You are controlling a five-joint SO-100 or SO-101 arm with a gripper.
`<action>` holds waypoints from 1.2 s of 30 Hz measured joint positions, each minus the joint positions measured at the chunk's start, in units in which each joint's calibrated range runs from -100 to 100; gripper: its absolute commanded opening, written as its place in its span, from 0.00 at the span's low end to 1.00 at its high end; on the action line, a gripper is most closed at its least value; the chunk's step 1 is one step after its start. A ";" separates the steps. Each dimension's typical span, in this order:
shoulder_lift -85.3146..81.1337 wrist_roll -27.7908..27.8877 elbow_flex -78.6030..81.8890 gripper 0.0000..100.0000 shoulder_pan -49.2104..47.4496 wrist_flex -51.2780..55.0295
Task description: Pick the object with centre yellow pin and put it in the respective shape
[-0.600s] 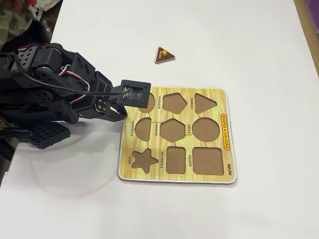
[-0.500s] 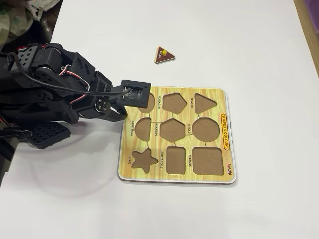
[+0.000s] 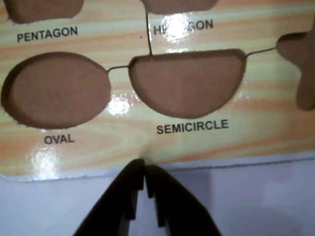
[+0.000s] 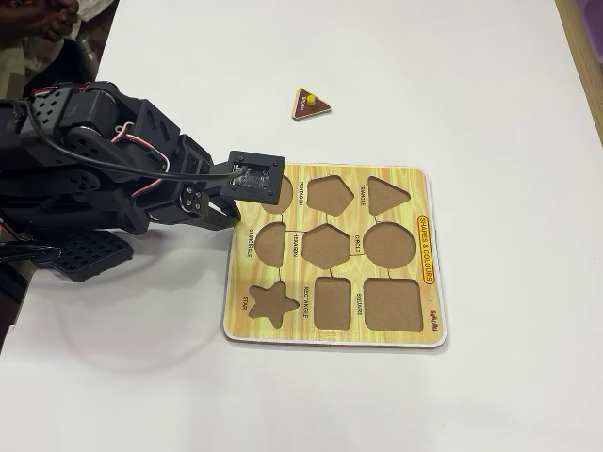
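— Which step did we judge we were on?

— The very start, the reach. The gripper held nothing; in the wrist view its two dark fingers were pressed together, with barely a slit between the tips. They hung over the white table just short of the puzzle board's edge, pointing at the semicircle recess, with the oval recess ahead and to the left in that view.

— And the piece?

— The wooden triangle with the yellow knob lay flat on the table, off the board and well apart from our fingers. In the fixed view it sat up and to the right of the fingertips, beyond the board's upper edge. The wrist view did not show it at all.

— So what did the next move call for?

— By our reckoning, we needed to swing away from the board toward the piece, spread the jaws, and come down around the knob or the pale edges. The triangle recess stood empty in the board's top row, farther from the fingers than the pentagon hole, so the carry afterwards looked short.
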 measured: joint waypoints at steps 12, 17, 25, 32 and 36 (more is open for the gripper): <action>0.00 0.00 0.00 0.01 0.00 0.00; 0.00 0.00 0.00 0.01 0.00 0.00; 0.00 -0.31 0.00 0.01 0.00 -0.26; 8.93 -0.42 -4.23 0.01 0.00 -1.46; 17.44 -0.42 -10.34 0.01 0.00 -0.86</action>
